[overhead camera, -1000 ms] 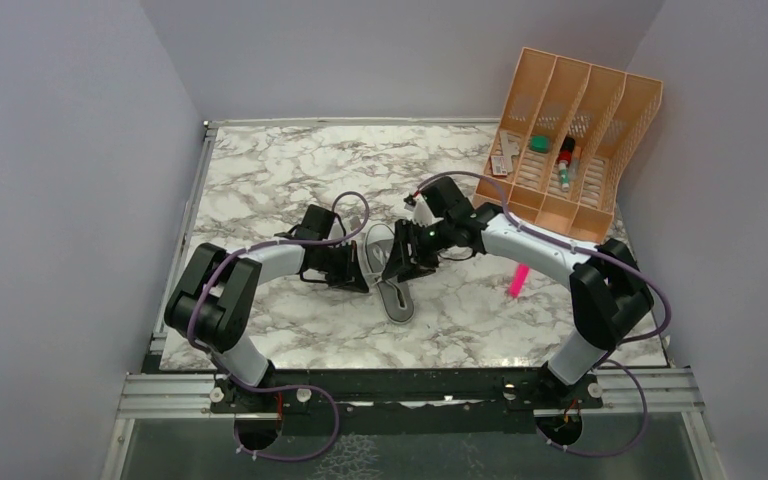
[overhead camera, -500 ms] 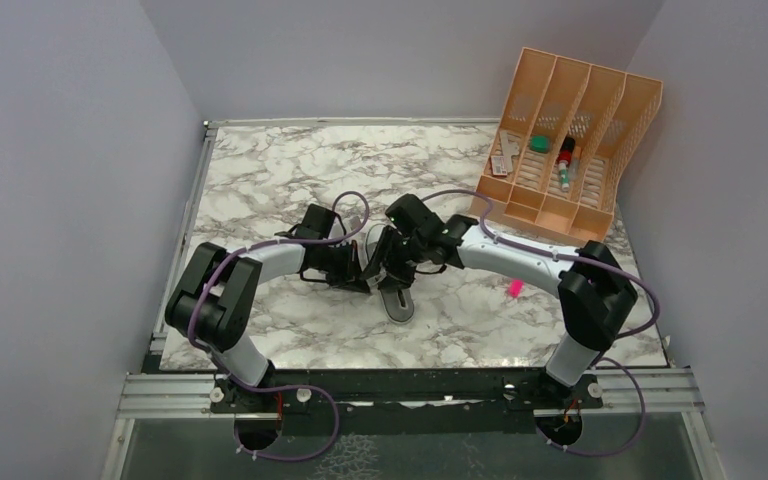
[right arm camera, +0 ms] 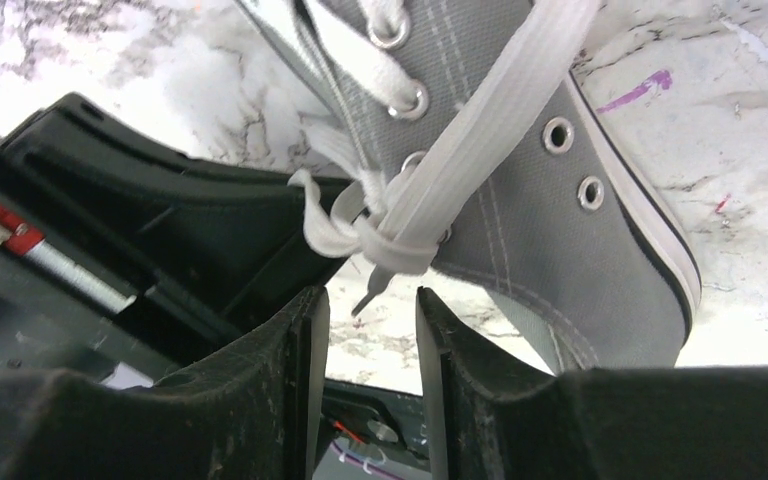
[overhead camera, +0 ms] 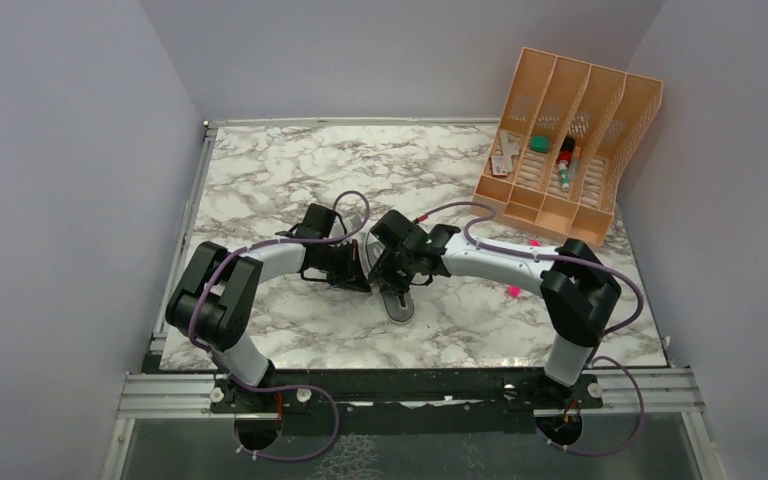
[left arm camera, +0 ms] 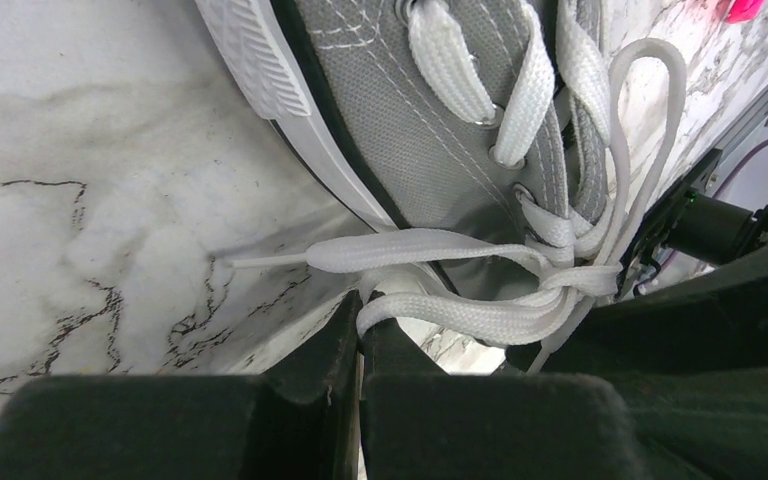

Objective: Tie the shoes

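Note:
The shoe (overhead camera: 398, 302), a small grey canvas sneaker (left arm camera: 430, 120) with white laces and a white sole rim, lies mid-table between both grippers. My left gripper (left arm camera: 361, 318) sits at its left side (overhead camera: 352, 270), shut on a white lace strand (left arm camera: 460, 318) that runs to a loose knot (left arm camera: 572, 280). A lace loop (left arm camera: 650, 110) stands beside the eyelets. My right gripper (right arm camera: 370, 298) hovers over the shoe's lace area (overhead camera: 397, 268); it is open, with the lace tip (right arm camera: 368, 292) hanging right at the gap between its fingertips. The knot (right arm camera: 392, 250) sits just above them.
An orange slotted organiser (overhead camera: 600, 110) holding small items stands at the back right. Pink marks (overhead camera: 512, 291) lie on the marble table (overhead camera: 290, 170) right of the shoe. The left gripper's black body (right arm camera: 160, 215) sits close beside the right fingers.
My right gripper has turned and come down lower over the shoe's laces, next to the left gripper. The left arm and the shoe have stayed put.

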You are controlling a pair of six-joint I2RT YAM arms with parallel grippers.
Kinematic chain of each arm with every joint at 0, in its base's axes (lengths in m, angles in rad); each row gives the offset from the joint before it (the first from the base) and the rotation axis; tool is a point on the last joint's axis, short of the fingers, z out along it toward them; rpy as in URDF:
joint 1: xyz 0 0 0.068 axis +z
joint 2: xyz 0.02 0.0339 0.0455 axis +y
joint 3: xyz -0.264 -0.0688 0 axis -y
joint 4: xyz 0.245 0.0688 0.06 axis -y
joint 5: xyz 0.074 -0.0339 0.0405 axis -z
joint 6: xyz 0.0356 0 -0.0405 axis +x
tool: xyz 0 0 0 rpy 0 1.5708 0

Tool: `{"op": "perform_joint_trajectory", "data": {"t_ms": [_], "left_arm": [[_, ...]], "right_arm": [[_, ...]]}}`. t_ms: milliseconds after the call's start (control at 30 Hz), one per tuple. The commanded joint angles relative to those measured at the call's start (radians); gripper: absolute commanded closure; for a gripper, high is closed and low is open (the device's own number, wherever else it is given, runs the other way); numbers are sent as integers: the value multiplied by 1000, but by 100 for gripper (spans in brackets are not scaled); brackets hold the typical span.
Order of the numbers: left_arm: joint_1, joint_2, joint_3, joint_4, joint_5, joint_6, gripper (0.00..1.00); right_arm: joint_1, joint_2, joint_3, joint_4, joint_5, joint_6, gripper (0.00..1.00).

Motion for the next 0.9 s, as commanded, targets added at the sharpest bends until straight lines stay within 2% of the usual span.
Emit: {"op": "perform_joint_trajectory", "data": {"t_ms": [0,67,233,400,500,600,867], "left_arm": [[-5,1,-8,14,44,16,100],[-5,2,-6,13,46,22,100],[-5,-11,-8,9,61,35,100],[-5,-28,-22,8,56,47,100],[-5,-33,-27,7,52,47,100],[-5,-26,-21,8,55,49,100],[-5,-20,2,8,62,50,100]], "right_arm": [[21,32,13,-21,96,74,59],[24,38,17,-22,104,86,63],[32,48,35,-34,114,86,84],[43,-20,1,-41,44,88,99],[43,-72,-57,-4,-13,76,100],[43,-113,-122,92,-73,-5,100],[44,-130,-213,219,-183,-138,94]]}}
